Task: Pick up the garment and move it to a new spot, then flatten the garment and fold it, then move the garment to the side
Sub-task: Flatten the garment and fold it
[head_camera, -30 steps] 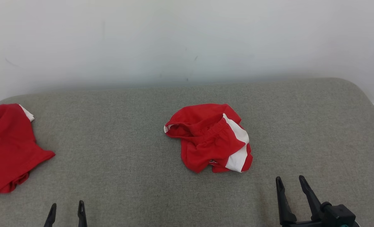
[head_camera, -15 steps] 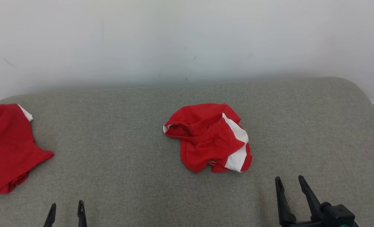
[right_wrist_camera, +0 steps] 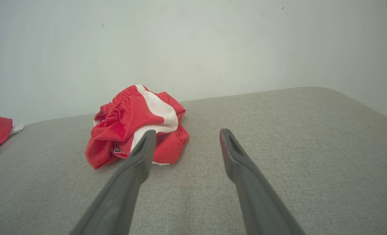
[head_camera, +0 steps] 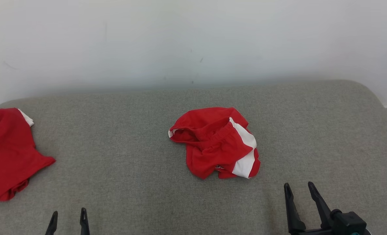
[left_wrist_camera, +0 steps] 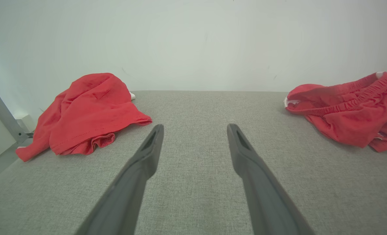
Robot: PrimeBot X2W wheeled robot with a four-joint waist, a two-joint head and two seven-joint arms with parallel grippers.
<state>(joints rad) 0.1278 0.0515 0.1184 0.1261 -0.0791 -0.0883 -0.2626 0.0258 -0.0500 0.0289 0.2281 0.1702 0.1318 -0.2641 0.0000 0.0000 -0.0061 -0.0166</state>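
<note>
Red-and-white garment (head_camera: 216, 143) crumpled mid-cushion (head_camera: 131, 182), looks like shorts, elastic band up. My right gripper (head_camera: 299, 184) near its front edge, not touching, fingers spread, nothing between. My left gripper (head_camera: 68, 211) low at left, fingers spread too, empty. Second red cloth (head_camera: 9, 153) at cushion's far left edge.

Nothing can be read; a small dark print (head_camera: 219, 167) on the red shorts (head_camera: 213, 147) is too blurred
</note>
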